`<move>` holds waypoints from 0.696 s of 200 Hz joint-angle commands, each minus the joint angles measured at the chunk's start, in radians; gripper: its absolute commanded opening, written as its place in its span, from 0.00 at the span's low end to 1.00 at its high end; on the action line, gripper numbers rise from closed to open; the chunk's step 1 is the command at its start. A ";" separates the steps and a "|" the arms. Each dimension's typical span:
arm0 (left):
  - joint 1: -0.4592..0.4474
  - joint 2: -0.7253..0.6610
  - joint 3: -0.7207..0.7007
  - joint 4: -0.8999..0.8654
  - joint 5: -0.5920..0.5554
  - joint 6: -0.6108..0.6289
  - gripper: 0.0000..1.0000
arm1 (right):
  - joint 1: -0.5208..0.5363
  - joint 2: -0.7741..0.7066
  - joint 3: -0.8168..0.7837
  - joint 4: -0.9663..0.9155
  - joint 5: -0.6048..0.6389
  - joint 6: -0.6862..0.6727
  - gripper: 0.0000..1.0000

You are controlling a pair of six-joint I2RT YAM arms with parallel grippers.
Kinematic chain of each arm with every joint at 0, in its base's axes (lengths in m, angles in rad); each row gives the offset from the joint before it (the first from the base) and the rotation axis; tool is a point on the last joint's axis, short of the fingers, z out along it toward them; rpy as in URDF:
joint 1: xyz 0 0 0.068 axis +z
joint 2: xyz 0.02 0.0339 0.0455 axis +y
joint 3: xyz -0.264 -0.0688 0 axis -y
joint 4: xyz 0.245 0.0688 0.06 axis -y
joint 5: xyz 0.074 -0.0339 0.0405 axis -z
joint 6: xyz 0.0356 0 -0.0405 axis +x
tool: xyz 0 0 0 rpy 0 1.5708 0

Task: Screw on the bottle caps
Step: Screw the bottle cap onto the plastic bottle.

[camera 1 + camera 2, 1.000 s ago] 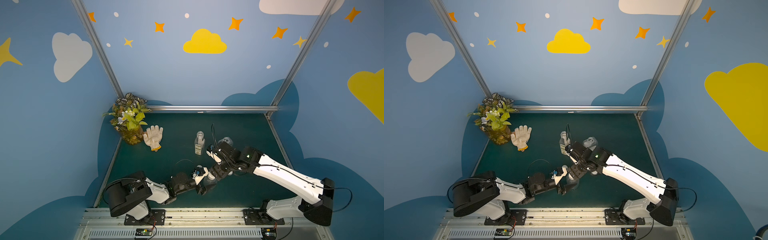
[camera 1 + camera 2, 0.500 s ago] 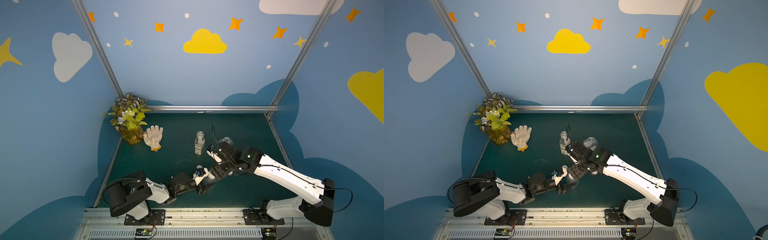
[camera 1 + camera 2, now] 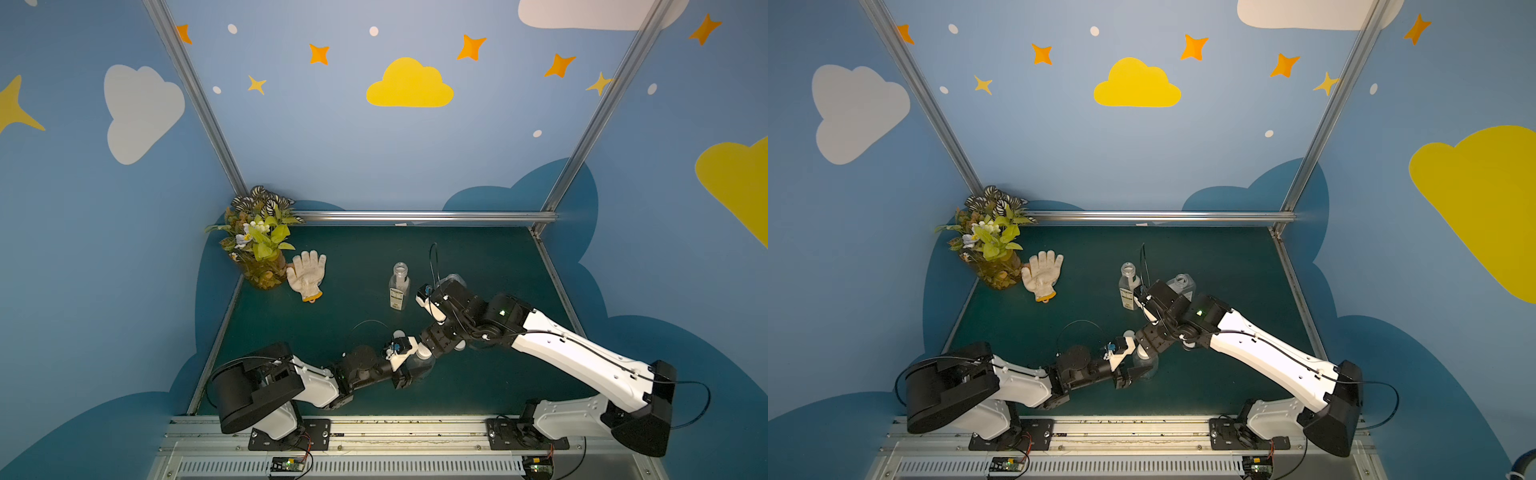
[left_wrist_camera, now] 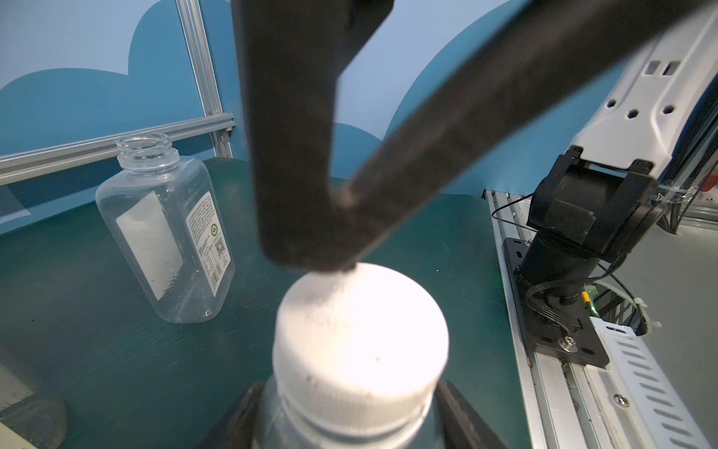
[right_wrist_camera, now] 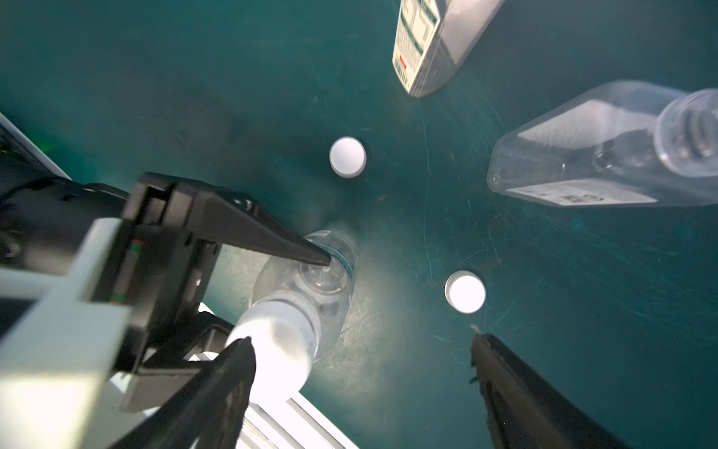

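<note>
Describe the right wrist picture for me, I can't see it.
The left gripper grips a clear bottle with its white cap on. Two loose caps and two more bottles sit on the table; the right gripper is open.

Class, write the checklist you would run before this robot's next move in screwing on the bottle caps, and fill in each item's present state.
1. On round bottle, fitted cap seated: ok.
2. That fitted cap screwed tight: cannot tell.
3. Both sides of round bottle met by left gripper: ok.
4. Wide-open right gripper: ok.
5. Two spare caps lying flat, ungripped: ok.
6. Upright slim bottle and flat-sided bottle: ok; capped: not ok.
</note>
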 commanded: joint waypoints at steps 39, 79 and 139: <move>-0.003 0.011 -0.018 0.012 -0.005 0.014 0.57 | -0.034 0.057 -0.042 -0.031 -0.052 -0.010 0.91; -0.002 0.012 -0.018 0.012 -0.007 0.014 0.56 | -0.037 0.046 0.051 -0.055 -0.081 -0.014 0.91; -0.002 0.018 -0.016 0.014 -0.005 0.016 0.55 | -0.038 -0.013 0.110 -0.009 -0.120 0.026 0.92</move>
